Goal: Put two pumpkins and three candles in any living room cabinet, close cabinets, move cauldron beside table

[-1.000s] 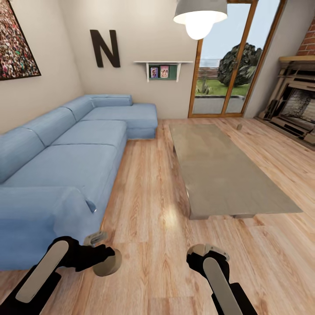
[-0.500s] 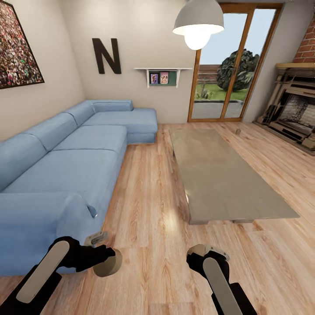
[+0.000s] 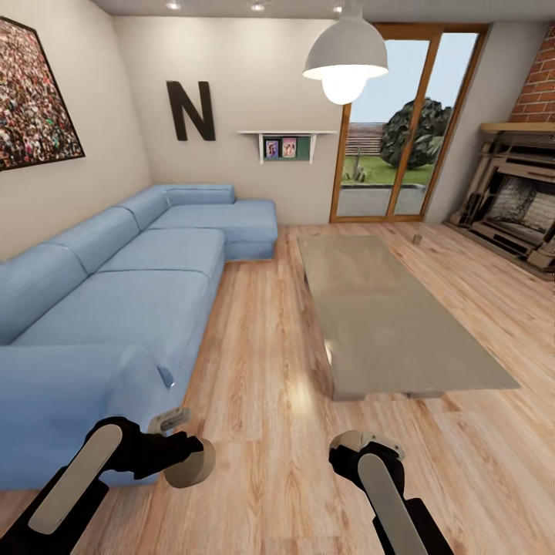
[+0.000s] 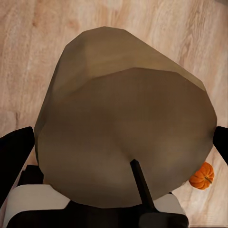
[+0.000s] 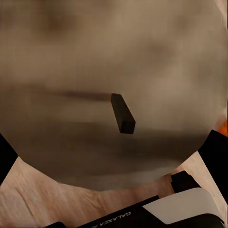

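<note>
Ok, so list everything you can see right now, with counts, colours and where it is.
sofa: 1, blue, along the left wall
table: 1, grey-green, low, mid-room
lamp: 1, white, hanging, lit
letter N: 1, dark, far wall
picture: 1, multicoloured, left wall
shelf: 1, white, far wall, holding photos
glass door: 1, wood-framed, far wall
fireplace: 1, beige with brick above, right side
floor: light wood
candles: 3, beige-grey; two gripped, one likely candle on the floor beyond the table
pumpkin: 1, orange, on the floor
left fingers: black, closed on a candle
right fingers: black, closed on a candle
</note>
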